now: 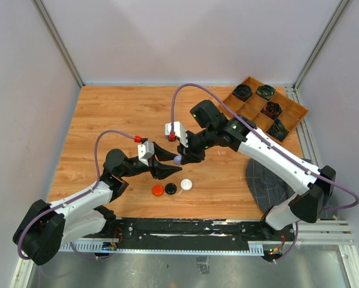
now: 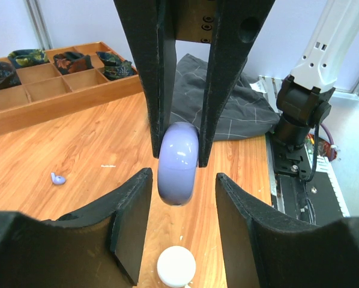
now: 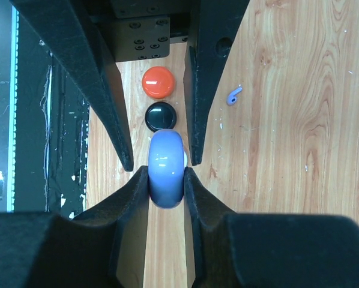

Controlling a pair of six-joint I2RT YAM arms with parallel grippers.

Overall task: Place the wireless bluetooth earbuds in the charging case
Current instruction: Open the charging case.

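Nearest the arm bases, three round pucks sit in a row on the wooden table point(image 1: 107, 114): a red-orange puck point(image 1: 158, 190), a black puck point(image 1: 170, 188) and a white puck point(image 1: 186, 185). Just beyond them the two arms meet. The right gripper point(image 3: 166, 177) pinches a pale purple case point(image 2: 178, 162) edge-on by its rounded sides, jaws narrow and tight against it. The left gripper point(image 2: 182, 183) faces it with jaws partly spread, one finger on each side of the case and neither touching. A pale purple earbud point(image 3: 233, 95) lies loose on the wood, well apart from the case. Farthest off sits the wooden tray point(image 1: 290, 108) of black coiled bundles point(image 1: 242, 91). The grip looks risky: flat fingers on a smooth, curved shell could let it squirt out or twist, most likely if the left fingers close off-centre or nudge it. A dropped case would land among the pucks and scatter them. The bud is tiny and could skid away under a careless approach.
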